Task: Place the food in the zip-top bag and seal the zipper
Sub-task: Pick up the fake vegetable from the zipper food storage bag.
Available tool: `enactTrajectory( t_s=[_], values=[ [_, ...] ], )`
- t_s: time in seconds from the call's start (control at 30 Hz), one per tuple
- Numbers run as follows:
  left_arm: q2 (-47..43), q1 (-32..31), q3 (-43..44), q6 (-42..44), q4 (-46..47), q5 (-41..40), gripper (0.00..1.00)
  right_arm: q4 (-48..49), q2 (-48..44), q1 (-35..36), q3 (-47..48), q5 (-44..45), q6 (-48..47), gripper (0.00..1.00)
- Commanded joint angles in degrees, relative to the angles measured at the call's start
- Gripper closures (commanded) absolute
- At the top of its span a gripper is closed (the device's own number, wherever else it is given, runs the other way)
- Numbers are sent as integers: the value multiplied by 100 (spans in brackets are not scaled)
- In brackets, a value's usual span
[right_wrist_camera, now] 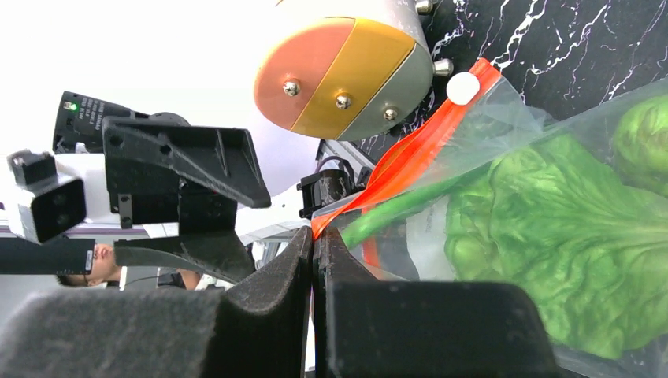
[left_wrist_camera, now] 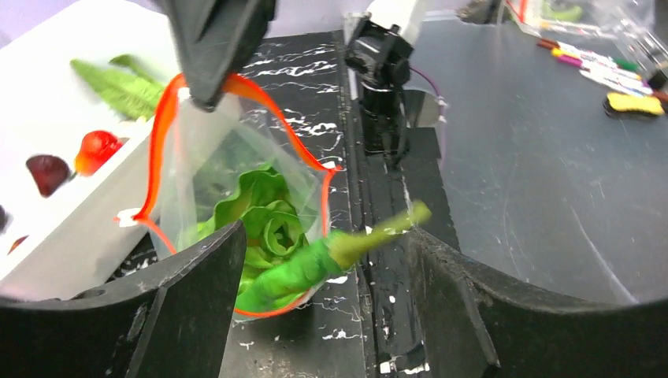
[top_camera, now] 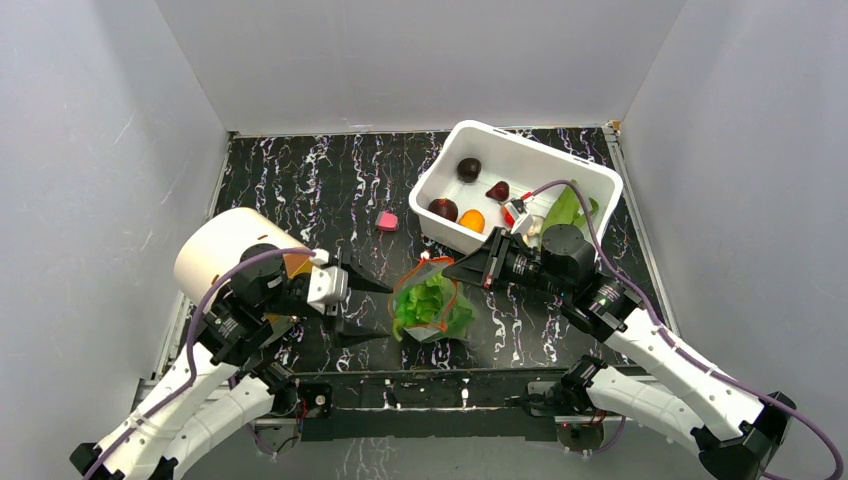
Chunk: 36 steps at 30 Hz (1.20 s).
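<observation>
Bag (top_camera: 440, 322) with cabbage (left_wrist_camera: 268, 220) and pod (left_wrist_camera: 378, 235) is held upright near mid near edge of surface (top_camera: 300, 190). Zipper (left_wrist_camera: 161, 134) is clamped by right pincer (top_camera: 452, 268). Left pincer (top_camera: 385, 314) is spread wide just beside the bag.

Orange-red zipper (left_wrist_camera: 161, 134); green cabbage (left_wrist_camera: 268, 213); white tub (top_camera: 530, 165).

The top view looks down from above and behind both bases onto the whole surface (top_camera: 300, 190), with the far wall at its top edge, and takes everything in from a distance. The left wrist view sits low and close, facing right along the left fingers (left_wrist_camera: 189, 307) into the mouth of the zip-top bag (left_wrist_camera: 213, 165). The right wrist view, nearer still, faces left along the right fingers (right_wrist_camera: 268, 315), with the bag beside the lens. All three share the bag; each wrist view also catches the other arm's fingers.
</observation>
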Motion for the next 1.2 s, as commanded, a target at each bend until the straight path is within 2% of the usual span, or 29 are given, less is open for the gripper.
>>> enactTrajectory(
  t_s=[0.0,0.23,0.43,0.63,0.73,0.77,0.83,0.87,0.9,1.03,1.17],
  values=[
    [-43,-6,-30,1310,-731,1095,28,604,-24,-10,7,38,135,100],
    [225,-8,-246,1669,-769,1432,29,725,-39,-23,-104,33,271,100],
    [399,-10,-685,886,818,1583,32,852,-52,-18,-177,8,364,100],
    [716,-89,-737,550,1688,1347,39,941,-52,-17,-247,-66,413,100],
    [824,-128,-605,612,1692,1442,50,935,-68,-16,-262,-68,411,100],
    [859,-128,-535,609,1651,1471,58,936,-83,-15,-271,-58,411,100],
    [914,-134,-389,471,1622,1399,85,912,-122,-23,-297,-59,399,100],
    [922,-140,-323,315,1690,1302,94,852,-162,-20,-304,-54,359,100],
    [910,-137,-225,160,1787,1190,99,731,-196,-17,-302,-46,286,100],
    [924,-135,246,-1157,2835,268,100,-675,-436,-22,-52,350,-404,100],
    [1491,-137,1397,-2132,2861,-608,100,-1769,-888,-15,204,887,-809,100]
  ],
)
